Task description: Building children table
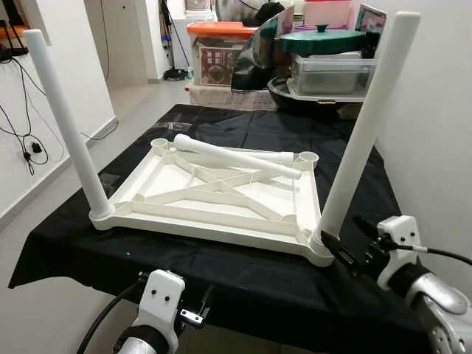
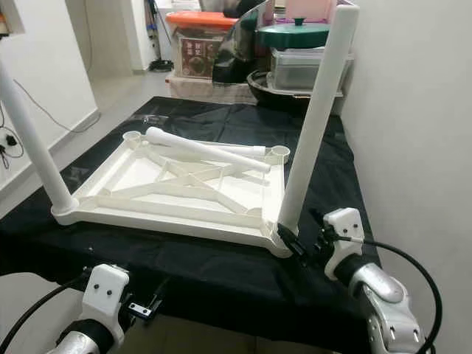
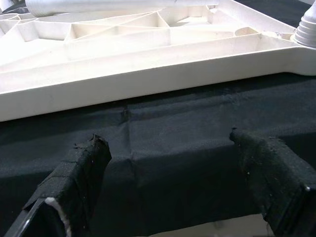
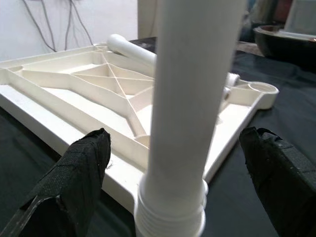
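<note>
Tabletop [image 1: 214,199]: lying upside down on the black-draped counter [image 1: 243,287], two legs standing in its near corners
Right end effector [image 4: 173,163]: gaping wide around the near-right leg [image 1: 365,122], not gripping
Left end effector [image 3: 173,173]: hovering open at the counter's near edge
Loose leg [image 1: 236,156]: resting across the far end

1. The two eye views looked forward and down from head height over the near edge of the black-draped desk [image 1: 221,284], sharing the upturned white tabletop [image 1: 214,195] and its two upright legs.
2. The right eye view sat slightly to one side, so the same scene appeared shifted leftward in it.
3. The left wrist view looked low along the left tool [image 3: 173,182], close to the tabletop's near rim.
4. The right wrist view faced the near right leg [image 4: 190,113] at very close range, between the right tool [image 4: 182,182] fingers.
</note>
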Robot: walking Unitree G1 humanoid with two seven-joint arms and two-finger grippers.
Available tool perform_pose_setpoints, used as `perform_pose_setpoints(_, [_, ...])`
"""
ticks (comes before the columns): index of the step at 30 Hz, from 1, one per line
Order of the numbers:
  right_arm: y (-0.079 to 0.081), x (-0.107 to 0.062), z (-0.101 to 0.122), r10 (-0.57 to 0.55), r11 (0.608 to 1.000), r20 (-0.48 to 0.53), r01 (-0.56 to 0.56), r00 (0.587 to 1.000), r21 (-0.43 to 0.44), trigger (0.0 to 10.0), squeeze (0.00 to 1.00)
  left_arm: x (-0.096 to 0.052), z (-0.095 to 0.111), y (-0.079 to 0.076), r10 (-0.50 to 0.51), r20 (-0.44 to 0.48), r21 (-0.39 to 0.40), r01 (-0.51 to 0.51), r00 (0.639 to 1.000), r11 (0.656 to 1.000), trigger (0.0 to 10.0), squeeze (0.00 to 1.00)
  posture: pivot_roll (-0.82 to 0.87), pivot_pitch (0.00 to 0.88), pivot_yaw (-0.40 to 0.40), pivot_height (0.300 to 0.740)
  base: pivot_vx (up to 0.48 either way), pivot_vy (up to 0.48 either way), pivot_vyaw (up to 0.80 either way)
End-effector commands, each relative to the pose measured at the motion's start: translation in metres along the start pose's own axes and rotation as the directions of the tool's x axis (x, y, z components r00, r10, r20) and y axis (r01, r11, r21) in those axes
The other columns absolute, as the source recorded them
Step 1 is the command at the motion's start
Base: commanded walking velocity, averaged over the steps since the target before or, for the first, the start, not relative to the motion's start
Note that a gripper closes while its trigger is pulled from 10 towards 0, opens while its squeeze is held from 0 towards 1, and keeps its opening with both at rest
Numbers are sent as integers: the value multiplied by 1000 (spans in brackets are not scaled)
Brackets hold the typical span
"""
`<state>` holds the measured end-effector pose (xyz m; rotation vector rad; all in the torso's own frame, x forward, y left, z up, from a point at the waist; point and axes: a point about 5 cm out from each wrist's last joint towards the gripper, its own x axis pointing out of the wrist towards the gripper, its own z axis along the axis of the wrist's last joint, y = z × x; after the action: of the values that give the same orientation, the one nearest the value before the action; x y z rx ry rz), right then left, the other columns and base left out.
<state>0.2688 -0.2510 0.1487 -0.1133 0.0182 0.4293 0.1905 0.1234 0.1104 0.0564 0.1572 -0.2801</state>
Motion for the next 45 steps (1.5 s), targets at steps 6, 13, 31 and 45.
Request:
perform_pose_setpoints(6, [4, 12, 1, 27, 1000, 20, -27, 999, 5, 10000, 0, 1, -2, -2, -8, -11, 10, 8, 1000, 1000, 10000, 0, 68, 0, -47, 740, 0, 0, 0])
perform_pose_setpoints(13, [2, 17, 3, 33, 999, 33, -33, 999, 4, 10000, 0, 1, -2, -3, -14, -10, 12, 14, 1000, 1000, 10000, 0, 67, 0, -46, 740, 0, 0, 0])
perform_pose_setpoints(31, [-9, 40, 15, 60, 998, 66, -61, 996, 7, 10000, 0, 1, -3, -6, -26, -12, 17, 26, 1000, 1000, 10000, 0, 74, 0, -57, 740, 0, 0, 0])
perform_pose_setpoints(45, [-17, 54, 23, 112, 994, 68, -113, 991, 7, 10000, 0, 0, -2, -6, -27, -14, 17, 28, 1000, 999, 10000, 0, 82, 0, -66, 740, 0, 0, 0])
